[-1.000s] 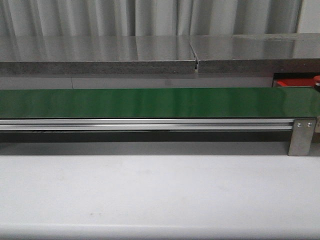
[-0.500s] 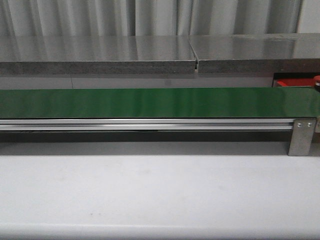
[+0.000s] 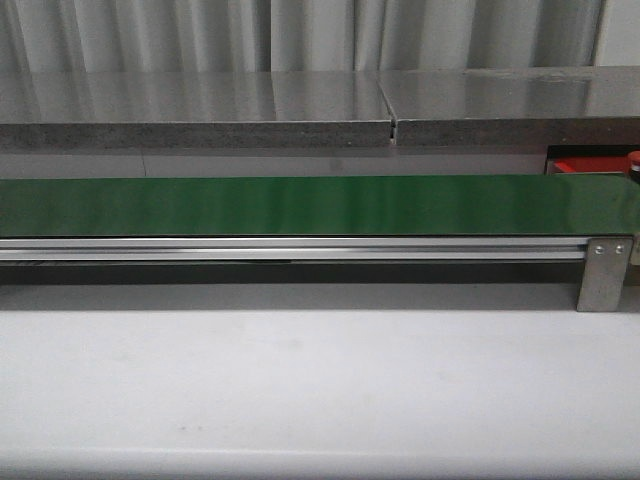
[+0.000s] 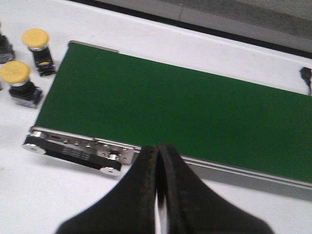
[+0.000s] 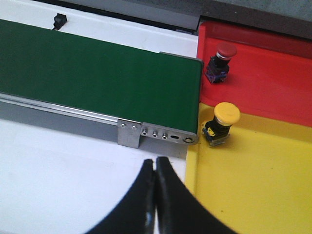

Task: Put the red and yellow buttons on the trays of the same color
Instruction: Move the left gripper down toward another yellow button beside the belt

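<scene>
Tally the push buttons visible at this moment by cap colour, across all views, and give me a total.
Yellow: 3 — two off the belt's end in the left wrist view, one on the yellow tray.
Red: 1 — on the red tray.
Total: 4. A dark object cut off at the left wrist view's edge cannot be identified.

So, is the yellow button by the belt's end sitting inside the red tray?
No, the yellow button stands in the yellow tray, while the red tray holds only a red button.
</scene>
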Robot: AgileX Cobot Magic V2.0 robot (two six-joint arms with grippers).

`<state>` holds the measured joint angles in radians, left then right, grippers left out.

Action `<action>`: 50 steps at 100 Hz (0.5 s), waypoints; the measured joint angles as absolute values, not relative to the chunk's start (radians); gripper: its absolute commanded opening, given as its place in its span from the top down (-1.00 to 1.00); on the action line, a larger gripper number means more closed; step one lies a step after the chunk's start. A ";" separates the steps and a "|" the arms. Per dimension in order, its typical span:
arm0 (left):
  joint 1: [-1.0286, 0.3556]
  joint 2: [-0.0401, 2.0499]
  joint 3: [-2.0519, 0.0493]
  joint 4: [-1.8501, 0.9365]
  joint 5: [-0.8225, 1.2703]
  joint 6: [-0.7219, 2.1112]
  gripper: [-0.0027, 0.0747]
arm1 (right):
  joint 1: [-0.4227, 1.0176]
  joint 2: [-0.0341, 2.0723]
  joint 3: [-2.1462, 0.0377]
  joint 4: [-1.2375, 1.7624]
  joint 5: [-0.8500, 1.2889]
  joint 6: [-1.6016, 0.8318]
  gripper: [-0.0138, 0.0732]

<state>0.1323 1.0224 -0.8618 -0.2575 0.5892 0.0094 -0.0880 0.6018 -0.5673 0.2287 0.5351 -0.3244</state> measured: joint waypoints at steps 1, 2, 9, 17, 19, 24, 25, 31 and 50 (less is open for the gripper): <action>0.138 1.028 -0.867 -0.257 0.595 0.009 0.98 | -0.088 0.602 -0.567 0.229 0.535 -0.324 0.95; 0.149 1.031 -0.870 -0.257 0.597 0.009 0.98 | -0.088 0.602 -0.567 0.229 0.535 -0.324 0.95; 0.205 1.061 -0.894 -0.257 0.629 0.009 0.98 | -0.088 0.602 -0.567 0.229 0.535 -0.324 0.95; 0.273 1.088 -0.914 -0.259 0.651 0.011 0.98 | -0.088 0.602 -0.567 0.229 0.535 -0.324 0.95; 0.293 1.095 -0.916 -0.261 0.653 0.014 0.98 | -0.088 0.602 -0.567 0.229 0.535 -0.324 0.95; 0.342 1.110 -0.920 -0.261 0.660 0.013 0.98 | -0.088 0.602 -0.567 0.229 0.535 -0.324 0.95; 0.356 1.114 -0.920 -0.261 0.663 0.013 0.98 | -0.088 0.602 -0.567 0.229 0.535 -0.324 0.95; 0.413 1.133 -0.922 -0.261 0.671 0.015 0.94 | -0.088 0.602 -0.567 0.229 0.535 -0.324 0.95; 0.580 1.224 -0.926 -0.267 0.669 0.015 0.27 | -0.088 0.602 -0.567 0.229 0.535 -0.324 0.95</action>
<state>0.5801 1.2237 -0.9263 -0.2675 0.6694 0.0146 -0.0880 0.6018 -0.5673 0.2287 0.5351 -0.3244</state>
